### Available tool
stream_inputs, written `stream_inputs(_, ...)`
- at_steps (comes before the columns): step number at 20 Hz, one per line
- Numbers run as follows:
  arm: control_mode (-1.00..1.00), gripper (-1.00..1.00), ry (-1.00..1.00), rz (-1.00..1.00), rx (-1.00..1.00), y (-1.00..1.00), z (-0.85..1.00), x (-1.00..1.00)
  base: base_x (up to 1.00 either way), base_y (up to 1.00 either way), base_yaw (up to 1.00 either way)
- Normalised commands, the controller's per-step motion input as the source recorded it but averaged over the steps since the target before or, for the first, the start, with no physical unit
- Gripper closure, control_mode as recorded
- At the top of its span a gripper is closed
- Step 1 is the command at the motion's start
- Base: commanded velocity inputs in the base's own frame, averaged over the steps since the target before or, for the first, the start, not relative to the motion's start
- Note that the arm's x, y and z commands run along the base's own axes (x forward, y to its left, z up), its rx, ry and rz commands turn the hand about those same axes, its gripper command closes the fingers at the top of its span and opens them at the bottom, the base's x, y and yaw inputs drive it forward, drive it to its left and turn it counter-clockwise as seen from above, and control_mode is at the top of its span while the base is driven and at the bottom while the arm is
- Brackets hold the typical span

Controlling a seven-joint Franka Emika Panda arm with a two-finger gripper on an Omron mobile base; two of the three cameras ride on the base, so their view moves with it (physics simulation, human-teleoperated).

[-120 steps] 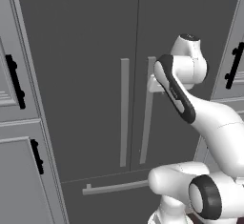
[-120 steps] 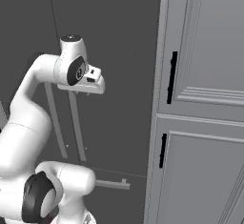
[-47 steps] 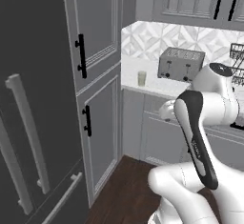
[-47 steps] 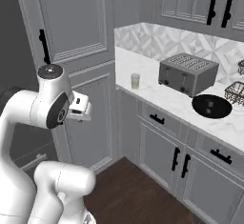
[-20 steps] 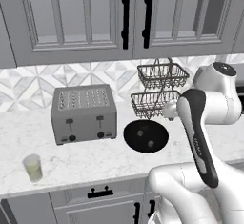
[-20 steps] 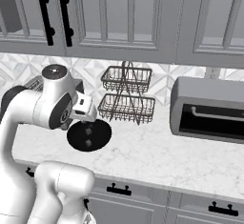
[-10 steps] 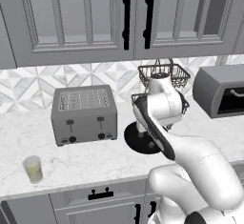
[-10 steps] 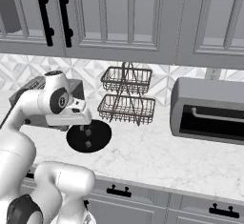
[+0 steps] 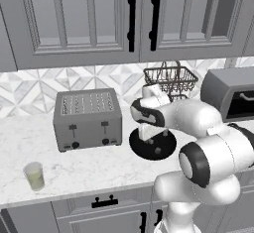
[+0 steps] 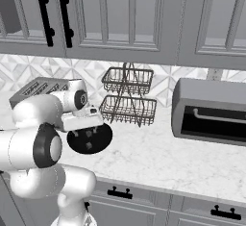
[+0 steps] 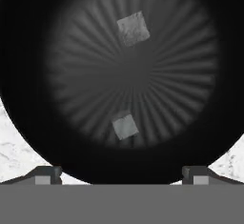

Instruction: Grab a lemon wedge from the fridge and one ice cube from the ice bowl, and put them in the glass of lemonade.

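Note:
The black ice bowl sits on the white marble counter, right of the toaster. Two pale ice cubes lie on its ribbed floor. My gripper hangs just above the bowl and points straight down into it. It is open, with nothing between its fingertips. The glass of lemonade stands near the counter's front edge, far to the left. The fridge and the lemon wedge are out of view.
A grey toaster stands left of the bowl. A two-tier wire basket rack is right behind it, and a grey toaster oven sits further right. Upper cabinets with black handles hang overhead.
The base has driven from the fridge to this counter and stopped. Over the last second the arm swung left and down, bringing the open gripper over the ice bowl.

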Motion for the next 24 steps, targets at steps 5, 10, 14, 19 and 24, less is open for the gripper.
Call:
stream_inputs(5, -1.00, -1.00, 0.04, 0.22, 0.03, 0.00, -0.49, 0.07, 0.00, 0.00, 0.00)
stream_inputs(10, -1.00, -1.00, -0.01, 0.14, 0.14, -0.03, -0.34, -0.01, 0.00, 0.00, 0.00)
stream_inputs(14, -1.00, -1.00, -0.03, -0.02, 0.23, -0.16, -0.28, 0.00, 0.00, 0.00, 0.00)
stream_inputs(19, -1.00, -1.00, 0.00, -0.09, 0.05, 0.00, -0.20, 0.02, 0.00, 0.00, 0.00)
stream_inputs(24, -1.00, -1.00, 0.00, -0.02, -0.01, 0.00, -0.26, 0.03, 0.00, 0.00, 0.00)
